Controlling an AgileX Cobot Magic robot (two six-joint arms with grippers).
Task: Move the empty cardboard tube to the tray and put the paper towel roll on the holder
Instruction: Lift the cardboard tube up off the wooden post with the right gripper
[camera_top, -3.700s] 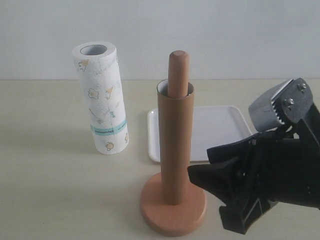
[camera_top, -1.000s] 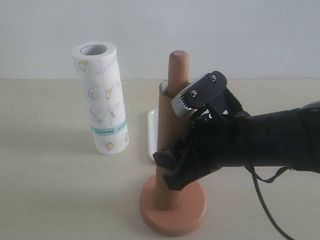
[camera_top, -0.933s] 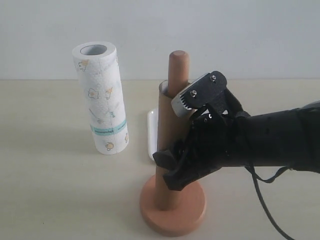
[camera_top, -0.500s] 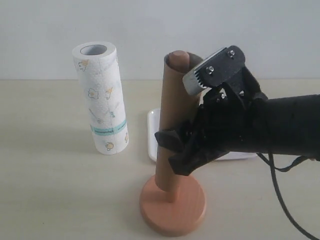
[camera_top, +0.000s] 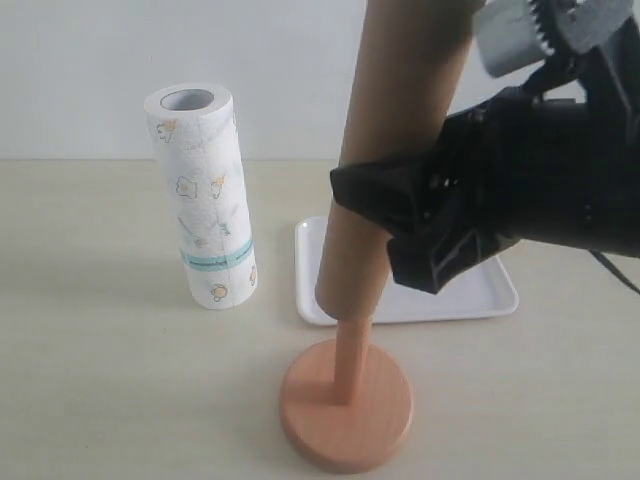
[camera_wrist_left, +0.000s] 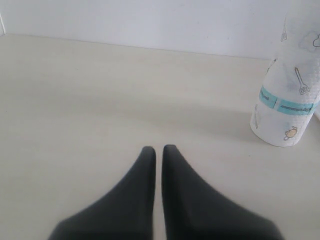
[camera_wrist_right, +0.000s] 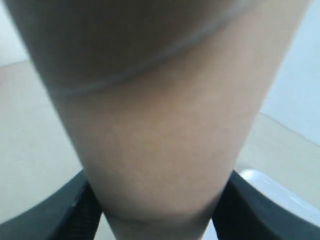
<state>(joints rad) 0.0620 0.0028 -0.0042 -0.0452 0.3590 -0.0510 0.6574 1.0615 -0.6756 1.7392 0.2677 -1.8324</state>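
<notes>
Counter (camera_top: 100, 400) first: pale, wide, carrying the lot. R pincer (camera_top: 382, 212) reaches in from the right on a big black arm, clamped round the empty cardboard tube (camera_top: 400, 90) at approx mid-length. Wrist cam agrees, the tube (camera_wrist_right: 160, 140) fills the gap w/ a black finger each side. Tube's held high, leaning a touch, top out of shot. Its lower end rings the post partway up, so it's not clear of the holder yet. A mid-length grip makes sense: it keeps the tube in line w/ the post, so it prob slides rather than jams.

Paper towel roll (camera_top: 205, 195) stands upright on the counter left of the holder, well apart, teal band low, nothing touching it. Tray (camera_top: 480, 298) lies flat just behind the holder, under the arm. Nothing in it that I can see, tho part's hidden; handy drop spot for the tube. Holder (camera_top: 346, 405) sits nearest cam, disc base flat, post bare below the tube.

L pincer (camera_wrist_left: 158, 150): tips pressed together, holding nothing, hovering well above the counter off to the left of the roll (camera_wrist_left: 287, 110).
</notes>
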